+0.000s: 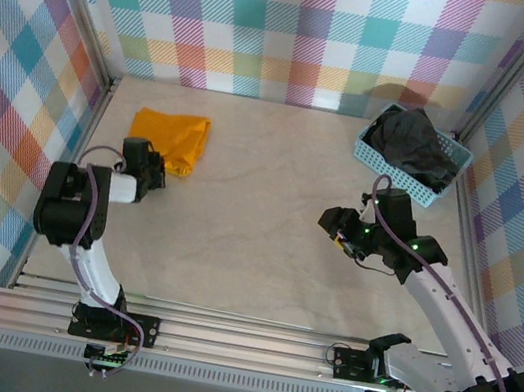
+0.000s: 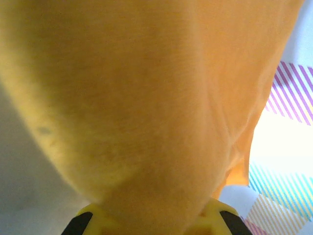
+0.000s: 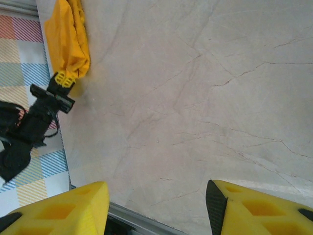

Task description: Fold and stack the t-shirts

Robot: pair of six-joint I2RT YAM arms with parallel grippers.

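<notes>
On the far left of the table [image 1: 268, 218], the orange shirt [image 1: 171, 137] lies folded in a rough rectangle. At the far right, the black shirt [image 1: 409, 141] sits heaped in the blue basket [image 1: 392, 176]. The left claw [image 1: 156, 175] appears clamped on the orange shirt's near edge, though the close view is blurred. The right claw [image 3: 156, 205] hovers over bare mid-table, its fingers partly open.
</notes>
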